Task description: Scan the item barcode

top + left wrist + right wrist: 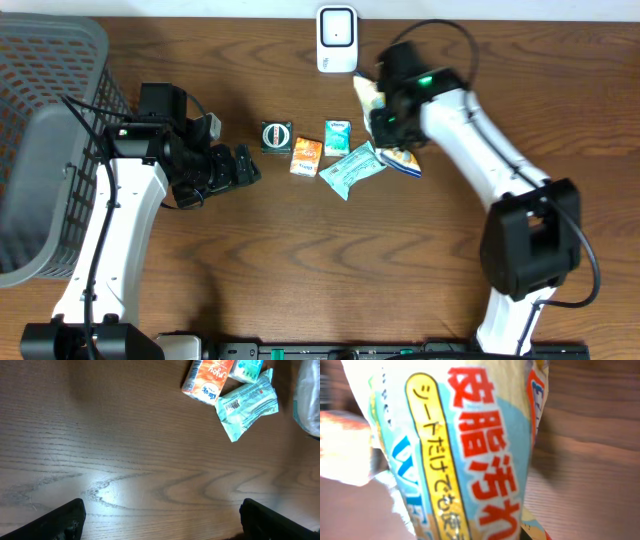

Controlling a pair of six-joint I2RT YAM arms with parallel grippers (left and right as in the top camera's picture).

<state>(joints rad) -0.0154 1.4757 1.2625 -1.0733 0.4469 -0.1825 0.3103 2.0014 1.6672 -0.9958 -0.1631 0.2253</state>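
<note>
Basket [40,150]: far left corner of table [300,270], along left edge.
Scanner [337,40]: far edge, centre.
Item cluster: mid-table, before scanner.
Leftmost box [276,136]: cluster's left end.
Carton [306,156]: just right of leftmost box, slightly nearer.
Small box [338,136]: right of carton, behind flat pouch [352,168].
Large packet [403,160]: right of cluster, just beside flat pouch.
Left gripper [248,166]: left of leftmost box, near, apart.

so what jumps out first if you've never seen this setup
The pale yellow and blue plastic packet with big red Japanese lettering fills the right wrist view, pinched in the right gripper close to the white barcode scanner at the top centre of the overhead view. Next comes the large grey mesh basket at far left, and the left gripper, open beside a cluster of small packs.
</note>
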